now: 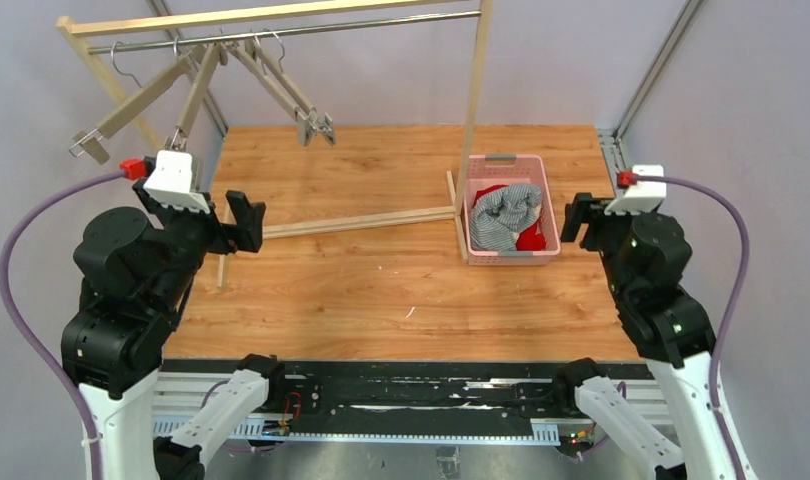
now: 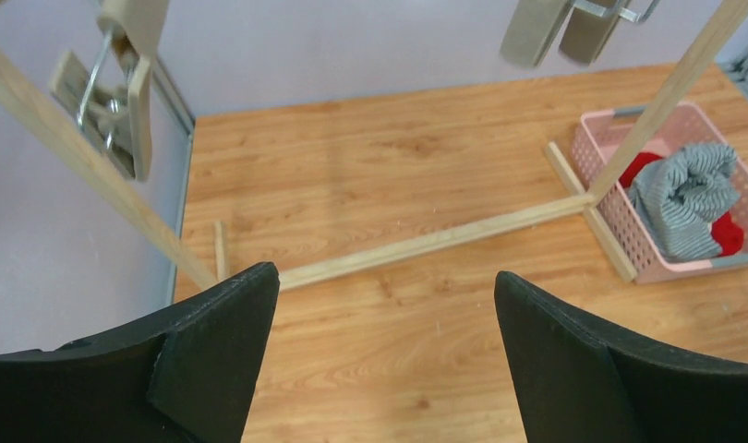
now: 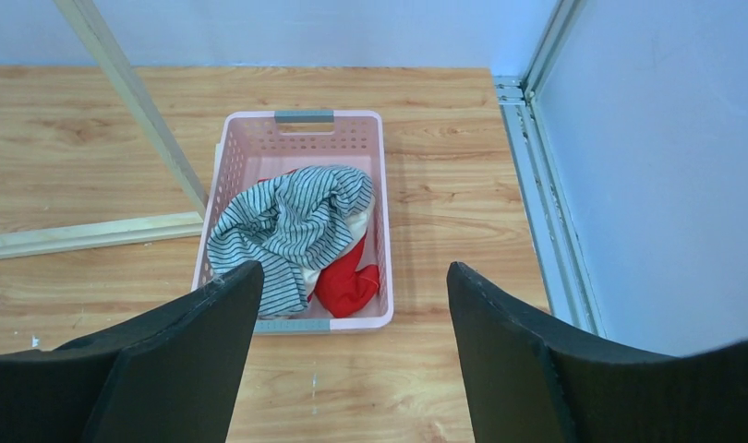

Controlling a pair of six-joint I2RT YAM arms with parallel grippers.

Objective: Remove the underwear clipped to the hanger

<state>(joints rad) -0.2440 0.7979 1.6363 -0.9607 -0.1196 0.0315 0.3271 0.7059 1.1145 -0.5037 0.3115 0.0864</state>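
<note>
The grey-and-white pinstriped underwear lies crumpled on top of the red pair in a pink basket. The right wrist view shows the pinstriped pair, the red pair and a strip of cream cloth between them. Several wooden clip hangers hang bare on the rail. My left gripper is open and empty, below the hangers, above the table's left side. My right gripper is open and empty, just right of the basket.
The wooden rack's upright post stands at the basket's left edge and its base bar runs across the table. A bare hanger clip hangs close to the left wrist camera. Metal frame rails edge the table's right side.
</note>
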